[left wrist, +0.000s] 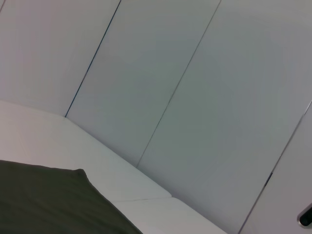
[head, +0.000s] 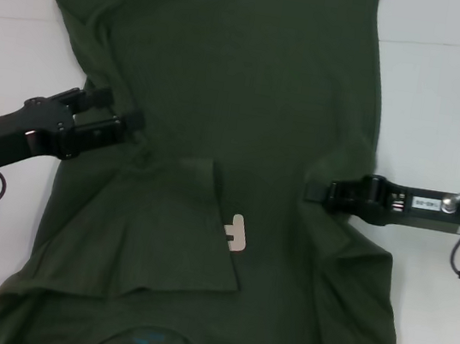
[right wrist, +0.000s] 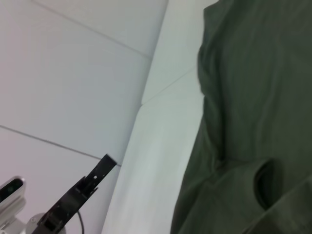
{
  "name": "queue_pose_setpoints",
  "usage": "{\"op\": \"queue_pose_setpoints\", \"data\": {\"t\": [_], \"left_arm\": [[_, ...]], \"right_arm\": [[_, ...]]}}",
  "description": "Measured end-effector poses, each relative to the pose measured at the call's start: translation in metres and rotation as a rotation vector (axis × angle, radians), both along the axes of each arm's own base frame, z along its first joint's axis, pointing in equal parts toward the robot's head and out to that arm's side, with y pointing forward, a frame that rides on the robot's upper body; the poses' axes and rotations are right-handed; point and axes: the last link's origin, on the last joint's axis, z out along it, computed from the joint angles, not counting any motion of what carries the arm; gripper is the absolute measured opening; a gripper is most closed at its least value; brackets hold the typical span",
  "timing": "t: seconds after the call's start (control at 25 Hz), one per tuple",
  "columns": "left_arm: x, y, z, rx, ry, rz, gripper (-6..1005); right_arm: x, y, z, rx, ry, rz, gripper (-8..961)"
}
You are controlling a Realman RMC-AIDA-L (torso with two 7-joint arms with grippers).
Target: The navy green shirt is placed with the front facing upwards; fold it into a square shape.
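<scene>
Shirt (head: 224, 93): soft, limp; grip edges. Left end effector (head: 120, 125) open; right end effector (head: 318, 191) closed.

On the shirt (head: 218, 136), a folded-over sleeve flap hides most of the pale lettering (head: 237, 230), the head view's edges cut off the hem and collar, and the right gripper (head: 318, 191) pinches cloth.
</scene>
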Motion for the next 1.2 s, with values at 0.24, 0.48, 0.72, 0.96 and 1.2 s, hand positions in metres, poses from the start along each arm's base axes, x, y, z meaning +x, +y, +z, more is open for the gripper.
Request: {"op": "queue_pose_setpoints", "data": {"t": [0.24,0.48,0.72,0.96,1.2], "left_arm": [[0.002,0.001,0.000,-0.001,-0.001,-0.004,903],[0.001,0.002,-0.001,-0.001,0.001,0.000,903],[0.001,0.002,-0.001,-0.002,0.003,0.004,903],[0.001,0.003,-0.001,0.001,0.004,0.005,903],[-0.001,0.002,-0.001,0.006,0.004,0.016,904]], "right_arm": [[-0.017,0.005,-0.015,-0.036,0.002,0.045,19],[-0.023,0.006,-0.026,-0.056,-0.007,0.061,55],[-0.021,0.005,-0.027,-0.042,-0.008,0.067,276],[-0.017,0.003,-0.025,-0.031,-0.013,0.071,495],[0.003,-0.008,-0.007,0.016,-0.028,0.062,628]]}}
